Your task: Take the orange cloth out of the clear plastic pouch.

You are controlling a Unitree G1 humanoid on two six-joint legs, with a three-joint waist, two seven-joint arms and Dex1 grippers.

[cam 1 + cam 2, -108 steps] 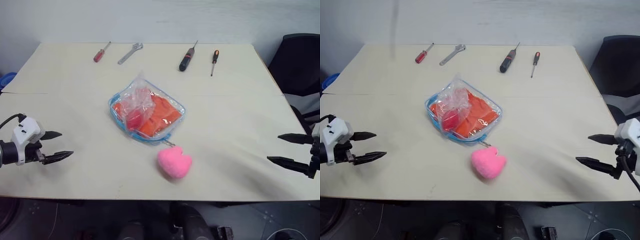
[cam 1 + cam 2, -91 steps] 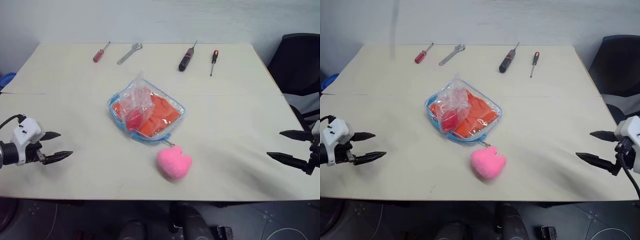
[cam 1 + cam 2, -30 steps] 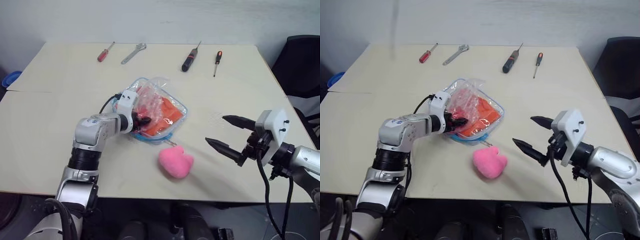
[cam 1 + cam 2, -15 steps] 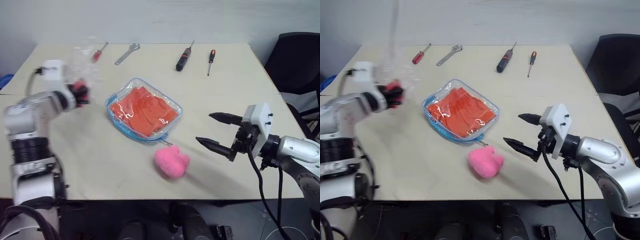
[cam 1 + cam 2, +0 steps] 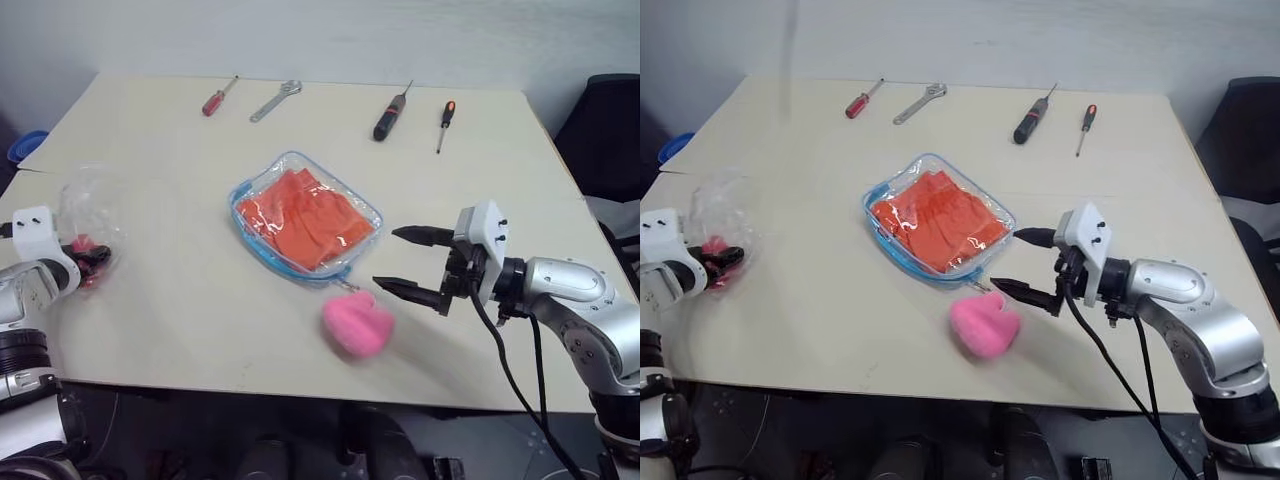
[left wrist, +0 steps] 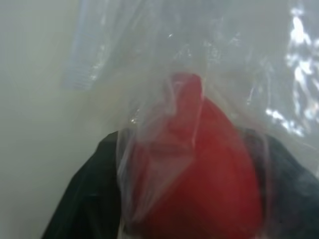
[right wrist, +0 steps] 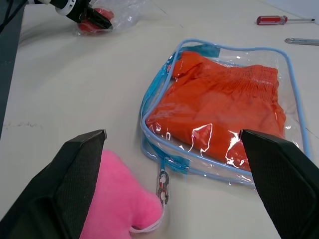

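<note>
Even, soft light falls from above on the pale surface (image 5: 200, 300), leaving only faint shadows. White glare glints on the clear plastic pouch (image 5: 306, 219). The pink plush heart (image 5: 357, 323) looks slightly smeared. In the left wrist view the thin clear bag (image 6: 209, 69) and red lump (image 6: 209, 184) are badly out of focus.

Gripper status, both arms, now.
Left gripper: at the thin clear bag holding the small red lump; grip cannot be told.
Right gripper: open, empty, near the clear plastic pouch.
</note>
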